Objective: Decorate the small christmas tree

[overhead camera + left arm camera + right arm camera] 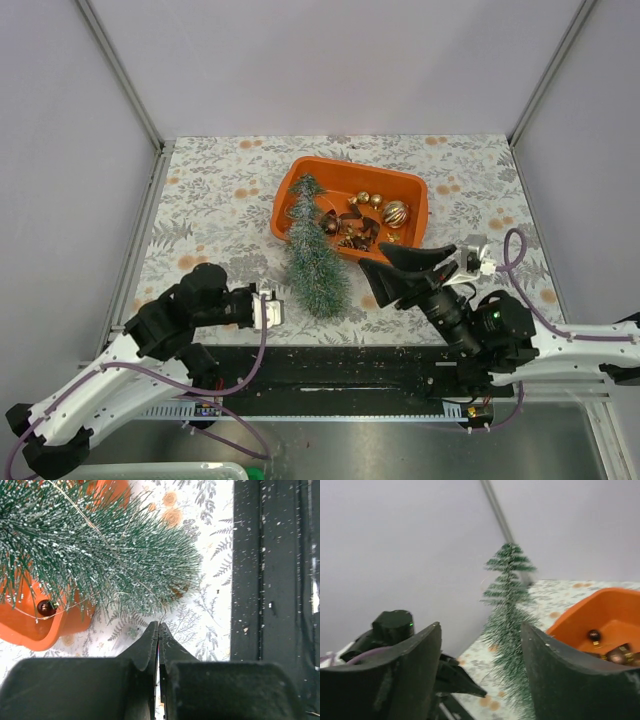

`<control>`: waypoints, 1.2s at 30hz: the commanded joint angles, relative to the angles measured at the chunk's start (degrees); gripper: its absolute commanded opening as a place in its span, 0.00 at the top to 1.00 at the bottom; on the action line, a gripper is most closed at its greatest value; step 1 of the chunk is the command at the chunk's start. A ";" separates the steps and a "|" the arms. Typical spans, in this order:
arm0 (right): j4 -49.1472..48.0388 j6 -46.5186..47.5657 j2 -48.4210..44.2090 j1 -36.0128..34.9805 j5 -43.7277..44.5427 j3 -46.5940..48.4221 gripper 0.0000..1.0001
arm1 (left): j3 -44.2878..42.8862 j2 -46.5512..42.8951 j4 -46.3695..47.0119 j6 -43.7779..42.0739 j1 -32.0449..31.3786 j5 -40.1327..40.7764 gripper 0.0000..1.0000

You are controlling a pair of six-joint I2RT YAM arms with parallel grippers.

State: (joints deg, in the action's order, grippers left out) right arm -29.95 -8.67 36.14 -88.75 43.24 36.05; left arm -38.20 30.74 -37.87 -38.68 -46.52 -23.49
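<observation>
The small christmas tree (pixel 316 258) rises at the near left corner of the orange tray (pixel 305 172), its tip over the tray's rim. It looks upright in the right wrist view (pixel 507 610). My left gripper (pixel 268 308) is just left of the tree's base. In the left wrist view the gripper (pixel 159 624) is shut, and a thin gold thread (pixel 150 591) runs from its tips into the needles (pixel 100 550). A dark red bauble (pixel 45 607) lies in the tray. My right gripper (pixel 397 272) is open and empty right of the tree, which shows between its fingers (pixel 555 670).
The tray holds a large gold bauble (pixel 395 213), small gold ones (pixel 364 198) and dark red ones (pixel 346 229). A black rail (pixel 330 365) runs along the near edge. Grey walls and metal posts (pixel 120 70) close the table in.
</observation>
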 commanded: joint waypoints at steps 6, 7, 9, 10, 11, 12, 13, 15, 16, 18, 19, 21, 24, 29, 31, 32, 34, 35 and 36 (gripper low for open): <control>23.77 9.15 19.92 15.40 -1.97 23.34 0.10 | 0.49 0.82 1.66 -6.59 -0.15 8.89 1.00; 24.93 6.41 20.98 18.32 -6.46 24.58 0.10 | 0.58 0.29 1.57 -6.94 -0.06 9.24 1.00; 26.08 6.72 24.40 20.98 -10.01 28.61 0.09 | 0.67 -0.94 1.05 -7.20 -0.15 10.47 1.00; 26.78 7.86 26.24 21.33 -10.54 30.37 0.09 | 0.58 -1.29 0.52 -7.46 -0.15 10.83 1.00; 27.49 8.31 27.91 21.69 -11.51 32.22 0.07 | 0.32 -1.99 -0.10 -7.81 -0.15 11.18 1.00; 28.10 8.31 29.24 22.39 -12.91 33.98 0.07 | 0.23 -2.44 -0.71 -8.17 -0.15 11.44 1.00; 28.20 8.31 30.21 23.09 -14.40 35.13 0.06 | 0.14 -2.88 -1.15 -8.43 -0.15 11.71 1.00; 28.02 7.70 31.18 24.15 -17.48 36.98 0.05 | 0.14 -3.76 -1.59 -8.87 -0.15 12.32 1.00; 27.33 7.26 31.53 24.32 -18.45 37.51 0.04 | 0.23 -4.02 -1.68 -9.05 -0.15 12.41 1.00; 26.44 6.74 31.62 24.33 -20.39 38.04 0.03 | 0.31 -4.64 -2.03 -9.22 -0.15 13.20 1.00; 26.44 6.12 31.88 24.33 -21.00 38.30 0.02 | 0.49 -4.73 -2.12 -9.40 -0.15 13.55 1.00; 27.75 5.59 32.50 24.50 -21.27 38.83 0.01 | 1.01 -5.25 -2.39 -9.49 -0.15 14.52 1.00; 28.99 4.54 34.08 24.50 -21.71 39.36 0.01 | 3.38 -6.83 -1.86 -11.07 -0.15 17.93 1.00; 32.04 3.92 39.87 24.76 -21.89 42.07 0.01 | 5.15 -10.00 -1.07 -9.76 -0.15 18.91 1.00; 33.20 3.92 41.63 24.94 -20.23 43.05 0.02 | 5.50 -9.74 0.33 -8.44 -0.15 21.45 1.00; 33.47 4.09 42.16 25.03 -19.35 43.05 0.04 | 5.50 -9.74 0.86 -7.65 -0.15 22.59 1.00; 33.47 4.79 42.87 25.12 -17.67 42.87 0.07 | 5.50 -9.82 2.09 -6.24 -0.15 23.22 1.00; 33.47 4.89 43.13 25.12 -17.32 42.70 0.09 | 5.50 -10.08 3.14 -5.37 -0.15 25.05 1.00; 33.12 5.06 43.05 25.03 -17.23 42.44 0.11 | 5.67 -10.26 4.11 -4.23 -0.15 25.50 1.00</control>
State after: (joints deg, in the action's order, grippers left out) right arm 2.87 -3.95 79.44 -64.20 23.42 76.69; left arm -32.51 24.64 -39.77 -46.81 -46.81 -3.14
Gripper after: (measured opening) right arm 0.925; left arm 0.016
